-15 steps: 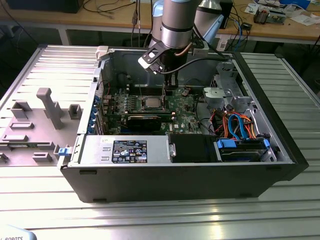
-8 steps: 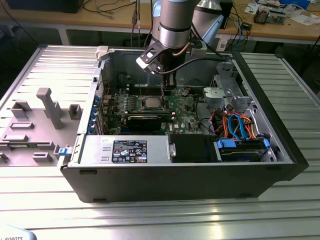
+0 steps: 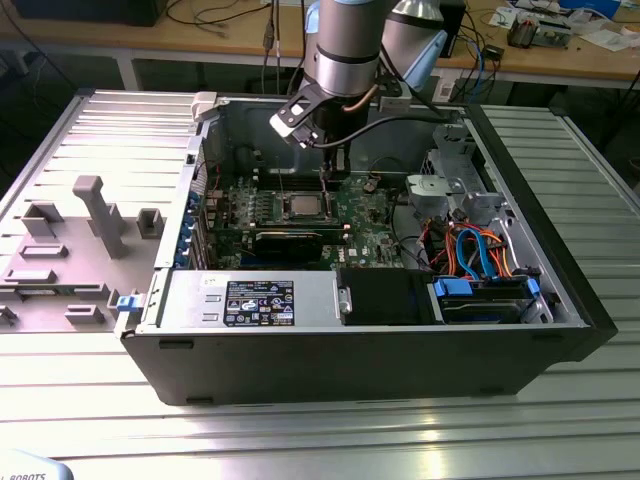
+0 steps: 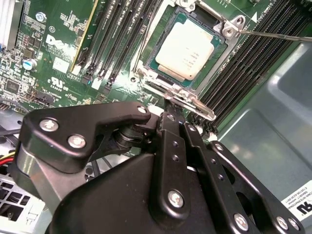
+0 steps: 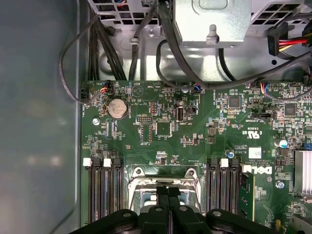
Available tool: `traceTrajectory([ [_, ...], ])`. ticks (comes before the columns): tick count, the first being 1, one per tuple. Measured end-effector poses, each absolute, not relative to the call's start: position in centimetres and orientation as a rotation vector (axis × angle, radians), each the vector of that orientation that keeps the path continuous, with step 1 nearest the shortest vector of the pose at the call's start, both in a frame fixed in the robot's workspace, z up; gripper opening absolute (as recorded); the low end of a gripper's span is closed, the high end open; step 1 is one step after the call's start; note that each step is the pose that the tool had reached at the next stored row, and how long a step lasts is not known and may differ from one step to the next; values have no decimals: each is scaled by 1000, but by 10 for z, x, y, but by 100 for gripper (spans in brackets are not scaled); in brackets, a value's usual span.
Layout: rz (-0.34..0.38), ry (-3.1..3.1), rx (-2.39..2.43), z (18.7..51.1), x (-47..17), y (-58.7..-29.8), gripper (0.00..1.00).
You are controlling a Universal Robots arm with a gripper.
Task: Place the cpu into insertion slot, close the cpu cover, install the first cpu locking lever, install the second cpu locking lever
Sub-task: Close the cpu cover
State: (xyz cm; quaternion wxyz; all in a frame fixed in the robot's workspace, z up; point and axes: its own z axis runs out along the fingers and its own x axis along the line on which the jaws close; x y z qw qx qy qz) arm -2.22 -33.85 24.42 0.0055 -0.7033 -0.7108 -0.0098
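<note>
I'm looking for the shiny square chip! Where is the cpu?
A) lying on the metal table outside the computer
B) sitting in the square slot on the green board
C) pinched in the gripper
B: the cpu lies flat in the insertion slot on the green board, just beyond the gripper.

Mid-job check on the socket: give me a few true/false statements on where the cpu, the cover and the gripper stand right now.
1. The cpu lies in the insertion slot. True.
2. The gripper holds the cpu. False: its shut fingers are at the socket's edge, off the chip.
3. The cpu cover stands upright. False: it lies flat, framing the cpu.
4. A thin lever sticks out over the memory slots. True.
5. Memory slots run along one side of the socket only. False: they flank it on both sides.
</note>
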Motion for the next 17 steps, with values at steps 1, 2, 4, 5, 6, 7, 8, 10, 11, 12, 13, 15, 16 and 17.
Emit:
traceTrajectory([
  [1, -31, -2225, -2202, 244, -23, -339, 11],
  [2, -31, -2225, -2202, 244, -23, -339, 11],
  [4, -31, -2225, -2202, 244, -24, -339, 11],
  [5, -31, -2225, -2202, 244, -25, -339, 11],
  [6, -31, -2225, -2202, 244, -25, -339, 11],
  [7, -31, -2225, -2202, 244, -25, -339, 11],
  [8, -31, -2225, -2202, 244, -26, -339, 11],
  [10, -31, -2225, -2202, 244, -26, -339, 11],
  [11, -31, -2225, -2202, 244, -27, -339, 11],
  [12, -31, -2225, -2202, 244, -27, -339, 11],
  [13, -31, -2225, -2201, 244, -27, -339, 11],
  [15, -31, -2225, -2202, 244, -27, -339, 11],
  [16, -31, -2225, -2202, 244, -27, -339, 11],
  [17, -31, -2225, -2202, 244, -27, -339, 11],
])
